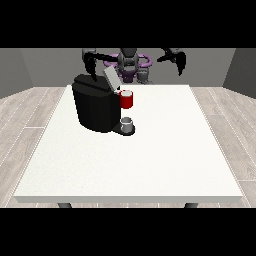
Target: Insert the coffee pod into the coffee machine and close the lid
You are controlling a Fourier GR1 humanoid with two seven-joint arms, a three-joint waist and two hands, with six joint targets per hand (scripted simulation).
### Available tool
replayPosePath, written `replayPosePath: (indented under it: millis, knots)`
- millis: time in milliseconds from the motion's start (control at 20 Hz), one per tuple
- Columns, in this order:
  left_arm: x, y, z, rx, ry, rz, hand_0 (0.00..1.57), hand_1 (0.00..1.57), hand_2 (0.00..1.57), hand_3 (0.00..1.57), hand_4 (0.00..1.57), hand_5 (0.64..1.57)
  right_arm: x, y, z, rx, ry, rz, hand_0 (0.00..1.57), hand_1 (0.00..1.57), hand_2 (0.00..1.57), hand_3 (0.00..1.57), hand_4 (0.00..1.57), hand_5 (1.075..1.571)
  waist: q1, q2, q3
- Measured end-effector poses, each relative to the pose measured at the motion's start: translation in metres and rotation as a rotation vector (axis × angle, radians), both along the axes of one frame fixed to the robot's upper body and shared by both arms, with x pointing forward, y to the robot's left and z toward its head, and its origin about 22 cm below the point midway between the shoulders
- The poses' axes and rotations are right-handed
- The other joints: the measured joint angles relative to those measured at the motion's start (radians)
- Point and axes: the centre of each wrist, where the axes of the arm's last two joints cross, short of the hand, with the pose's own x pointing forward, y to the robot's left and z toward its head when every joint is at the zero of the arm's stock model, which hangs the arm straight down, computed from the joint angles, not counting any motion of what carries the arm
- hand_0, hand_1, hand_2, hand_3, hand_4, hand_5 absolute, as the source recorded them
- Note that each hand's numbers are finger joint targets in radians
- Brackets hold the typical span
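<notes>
A black coffee machine [95,107] stands on the white table [150,160] at the left of the middle. Its grey lid [111,77] is tilted up and open. A red pod holder [126,99] sticks out at the machine's front, with a pale top; I cannot tell whether a pod sits in it. A small grey cup [127,123] stands on the machine's base below it. The hand at the view's left [91,64] hangs above the machine's back, touching nothing. The hand at the view's right [177,58] is raised well off the table, holding nothing.
The robot's torso [129,62] is behind the table's far edge. Wooden floor surrounds the table. The machine is the only tall obstacle on the tabletop.
</notes>
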Motion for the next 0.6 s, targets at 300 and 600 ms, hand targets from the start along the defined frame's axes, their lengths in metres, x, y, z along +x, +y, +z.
replayPosePath:
  millis: [300,600]
  knots:
    - [-0.011,0.01,0.015,-0.006,-0.057,0.02,0.0,0.0,0.0,0.0,0.36,1.571,0.013,0.013,0.012,-0.013,-0.043,0.052,0.0,0.0,0.0,0.0,0.0,1.571,-0.011,0.055,0.0]
    - [-0.021,0.025,0.025,0.001,-0.082,0.054,0.0,0.0,0.0,0.0,0.37,1.571,0.028,0.021,0.033,-0.033,-0.068,0.104,0.0,0.0,0.0,0.0,0.17,1.571,-0.029,0.09,-0.0002]
